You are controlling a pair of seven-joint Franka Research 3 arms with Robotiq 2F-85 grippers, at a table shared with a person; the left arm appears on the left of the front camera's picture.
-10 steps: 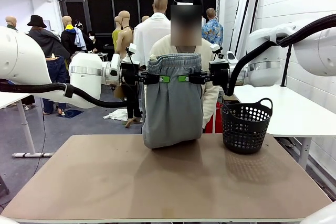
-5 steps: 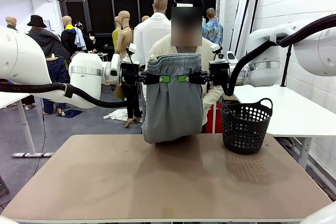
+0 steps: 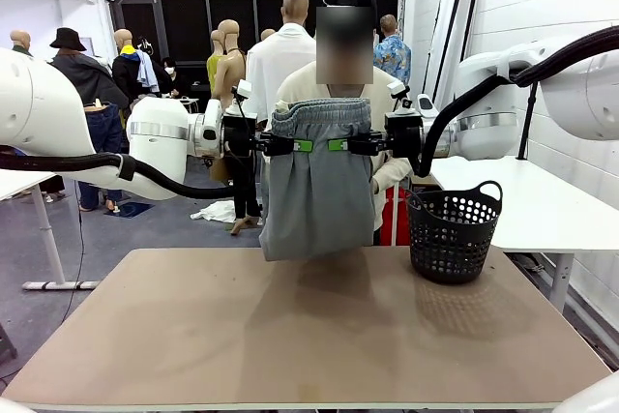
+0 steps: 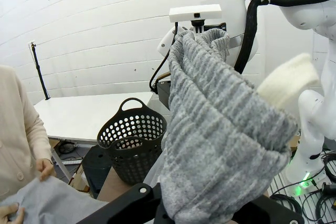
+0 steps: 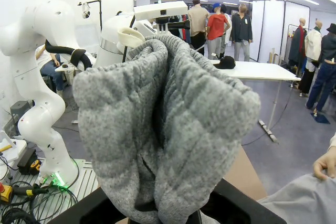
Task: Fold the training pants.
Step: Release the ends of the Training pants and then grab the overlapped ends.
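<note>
Training pants [image 3: 317, 200] rose, maybe off table [image 3: 290, 336], left claw [image 3: 304, 145] and right claw [image 3: 337, 145] clamping waistband [image 3: 324, 113].

Two grippers, the left gripper [image 3: 303, 145] and the right gripper [image 3: 337, 145], one pair of training pants [image 3: 317, 191], one black basket [image 3: 453, 234], one brown table [image 3: 309, 336], white tables [image 3: 513, 202], and one person [image 3: 390, 177] in cream.

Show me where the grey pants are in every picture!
Front view: the training pants hang in the middle, pinched between the left gripper and the right gripper.
Left wrist view: bunched waistband rising from the bottom middle.
Right wrist view: a big grey bunch in the middle.
Shared landmark: the person in cream, at the left edge and the right edge.
</note>
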